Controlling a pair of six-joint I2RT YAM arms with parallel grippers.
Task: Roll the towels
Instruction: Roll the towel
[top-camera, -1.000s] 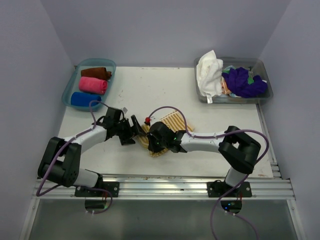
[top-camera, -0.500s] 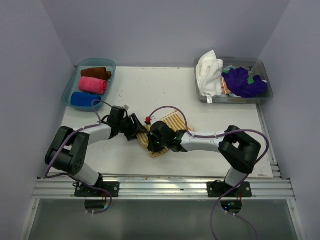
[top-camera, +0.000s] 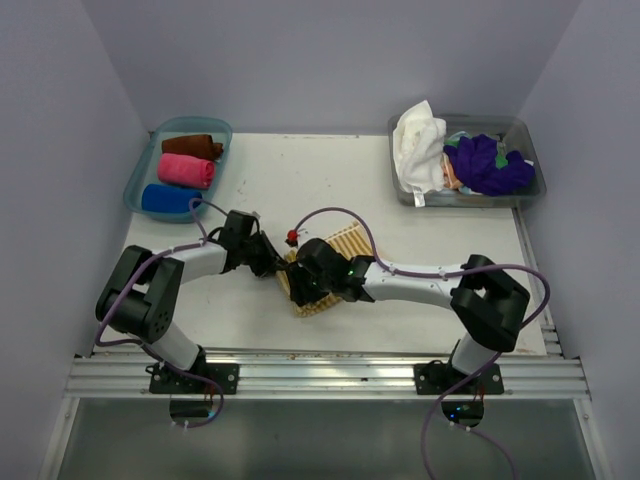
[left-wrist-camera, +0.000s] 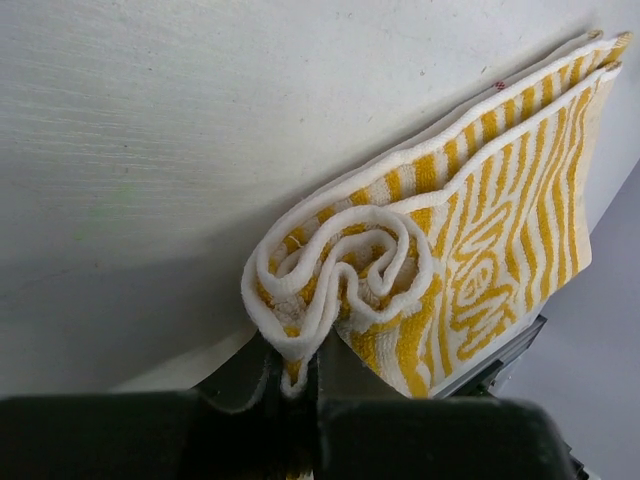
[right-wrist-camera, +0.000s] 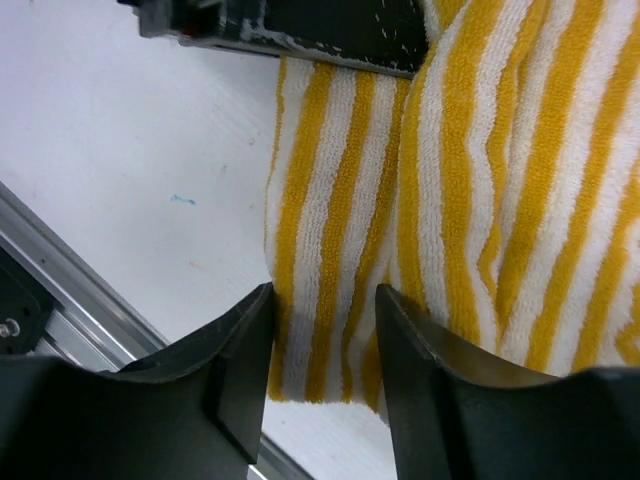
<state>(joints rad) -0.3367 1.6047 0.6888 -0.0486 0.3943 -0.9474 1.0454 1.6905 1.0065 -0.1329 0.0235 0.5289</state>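
A mustard-yellow towel with white stripes (top-camera: 350, 240) lies at the table's middle, its left end rolled into a loose coil (left-wrist-camera: 340, 265). My left gripper (top-camera: 275, 262) is shut on that coil's outer fold, which shows pinched between the fingers in the left wrist view (left-wrist-camera: 300, 375). My right gripper (top-camera: 305, 285) is over the towel's near part. In the right wrist view its jaws stand open (right-wrist-camera: 325, 300), straddling the striped towel's edge (right-wrist-camera: 500, 180) without squeezing it. The left gripper's black body (right-wrist-camera: 300, 25) crosses the top of that view.
A blue tray (top-camera: 140, 170) at the back left holds rolled brown (top-camera: 190, 146), pink (top-camera: 186, 170) and blue (top-camera: 170, 198) towels. A grey bin (top-camera: 530, 135) at the back right holds loose white (top-camera: 418, 145) and purple (top-camera: 487, 165) towels. The metal rail (top-camera: 330, 375) runs along the near edge.
My left gripper has moved right to the towel's rolled end and shut on it. My right gripper has opened, letting go of the towel.
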